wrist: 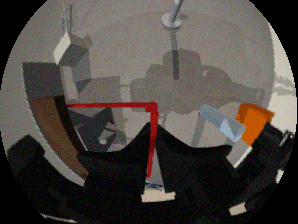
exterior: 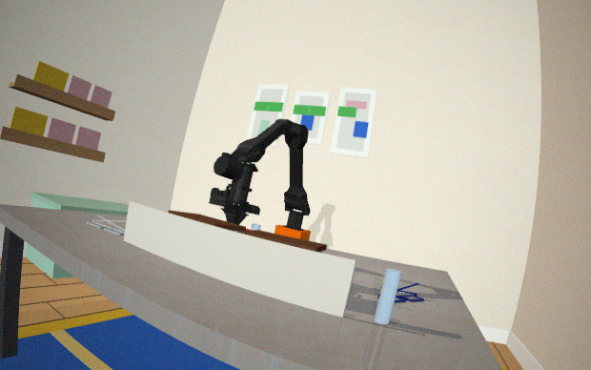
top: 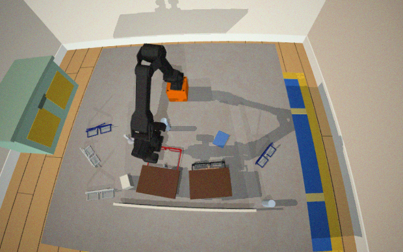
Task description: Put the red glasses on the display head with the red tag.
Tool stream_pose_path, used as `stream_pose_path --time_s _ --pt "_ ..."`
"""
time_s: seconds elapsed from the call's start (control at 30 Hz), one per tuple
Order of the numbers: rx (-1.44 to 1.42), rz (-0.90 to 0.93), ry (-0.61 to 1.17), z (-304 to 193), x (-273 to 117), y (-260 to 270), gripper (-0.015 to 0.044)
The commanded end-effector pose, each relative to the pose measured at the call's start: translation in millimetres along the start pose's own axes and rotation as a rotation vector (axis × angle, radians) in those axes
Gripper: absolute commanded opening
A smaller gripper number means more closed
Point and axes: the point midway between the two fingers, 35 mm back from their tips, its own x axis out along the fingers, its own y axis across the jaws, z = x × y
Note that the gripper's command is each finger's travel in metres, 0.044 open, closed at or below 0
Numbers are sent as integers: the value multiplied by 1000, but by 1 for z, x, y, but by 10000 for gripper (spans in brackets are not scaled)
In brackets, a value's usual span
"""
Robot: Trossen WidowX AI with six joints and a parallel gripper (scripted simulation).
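The red glasses (top: 180,158) (wrist: 110,105) are held off the table, temples pointing toward the left brown board (top: 158,182) (wrist: 47,117). In the top view the temple ends reach that board's upper edge. My gripper (exterior: 234,223) (wrist: 150,124) is shut on the glasses' front frame; the arm hides the fingertips in the top view. The board hides nearly all of the left head; whether the temples touch it cannot be told. The other head, under the right board (top: 210,184), wears black glasses (top: 208,165). No tag can be made out clearly.
A pale blue cylinder (top: 166,124) (wrist: 220,121) and a silver post (top: 129,139) (wrist: 171,20) stand near the arm. A white block (top: 126,182) (wrist: 72,49) is left of the boards. A white panel (top: 185,208) (exterior: 238,262) stands in front of them. Blue glasses (top: 267,154) lie right.
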Motion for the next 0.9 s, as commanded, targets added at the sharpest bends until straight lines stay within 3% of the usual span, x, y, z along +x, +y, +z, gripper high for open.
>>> stream_pose_path --time_s 0.0,0.87 --pt "1 5 2 -1 -1 8 0" --pt "0 12 2 -1 0 44 0"
